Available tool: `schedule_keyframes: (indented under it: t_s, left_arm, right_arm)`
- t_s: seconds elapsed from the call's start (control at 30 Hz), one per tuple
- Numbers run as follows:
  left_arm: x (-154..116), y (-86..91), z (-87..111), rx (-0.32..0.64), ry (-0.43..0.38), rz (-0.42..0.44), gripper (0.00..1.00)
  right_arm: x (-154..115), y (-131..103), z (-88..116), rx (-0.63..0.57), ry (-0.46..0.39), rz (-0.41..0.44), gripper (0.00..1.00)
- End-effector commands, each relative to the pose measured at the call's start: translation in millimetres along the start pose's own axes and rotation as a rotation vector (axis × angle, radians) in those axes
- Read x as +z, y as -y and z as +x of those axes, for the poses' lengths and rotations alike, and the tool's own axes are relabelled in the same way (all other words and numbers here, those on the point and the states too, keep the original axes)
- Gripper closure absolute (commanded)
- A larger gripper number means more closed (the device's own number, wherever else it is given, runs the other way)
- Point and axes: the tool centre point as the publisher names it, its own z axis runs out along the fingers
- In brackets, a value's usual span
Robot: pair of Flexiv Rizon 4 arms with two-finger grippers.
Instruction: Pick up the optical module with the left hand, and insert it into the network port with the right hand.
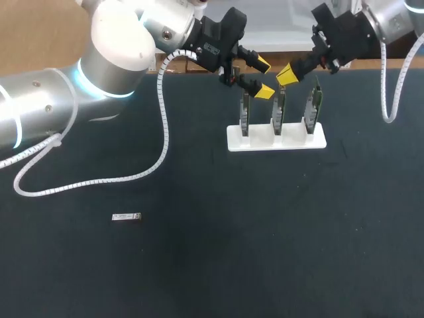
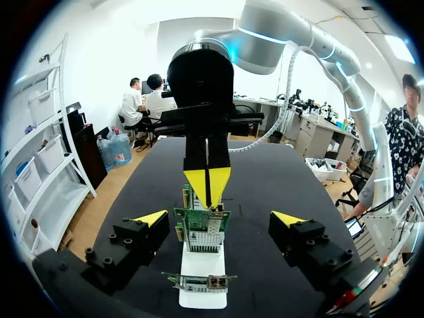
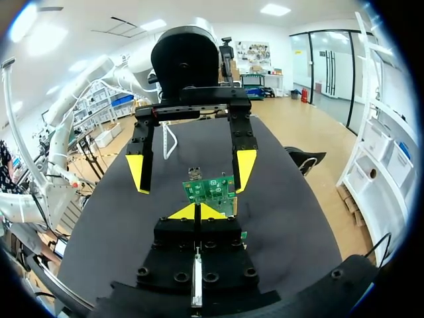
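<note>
Two states — left gripper [image 1: 263, 78] splayed, right gripper [image 1: 286, 75] pinched closed.
Only head view shows the slim metal optical module [image 1: 126, 216].

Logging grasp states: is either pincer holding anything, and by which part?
Nothing is held. The left pincer is open, the right pincer is shut on nothing, and the optical module lies on the table.

Your silver left arm [image 1: 40, 109] at upper left wears a white joint cap, a cyan light ring and a white coiled cable [image 1: 163, 129], the right arm [image 1: 391, 16] at upper right is likewise cabled, and the black left gripper [image 1: 264, 78] and right gripper [image 1: 286, 75] carry yellow wedge tips.
</note>
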Motion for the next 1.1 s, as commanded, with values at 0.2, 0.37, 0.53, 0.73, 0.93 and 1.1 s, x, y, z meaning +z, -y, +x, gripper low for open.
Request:
schedule_keyframes:
  t_s: [0.2,0.37,0.53,0.73,0.93,1.1]
  left_arm:
    - [-0.1,1.0,0.3,0.001,0.000,-0.003,0.00]
    - [-0.1,1.0,0.3,0.001,0.000,-0.003,0.00]
    - [-0.1,1.0,0.3,0.001,0.000,-0.003,0.00]
    - [-0.1,1.0,0.3,0.001,0.000,-0.003,0.00]
    - [-0.1,1.0,0.3,0.001,0.000,-0.003,0.00]
    - [-0.1,1.0,0.3,0.001,0.000,-0.003,0.00]
  right_arm:
    - [3.7,0.9,7.7,0.007,-0.008,-0.003,1.00]
    - [4.3,0.6,9.7,0.010,-0.013,-0.006,1.00]
    - [4.2,0.9,11.2,0.015,-0.015,-0.007,1.00]
    - [-0.8,2.1,3.7,0.020,0.020,-0.004,1.00]
    - [-13.8,-0.1,-7.8,-0.017,0.050,-0.017,1.00]
    - [-33.6,-3.3,-15.2,-0.026,0.090,-0.009,1.00]
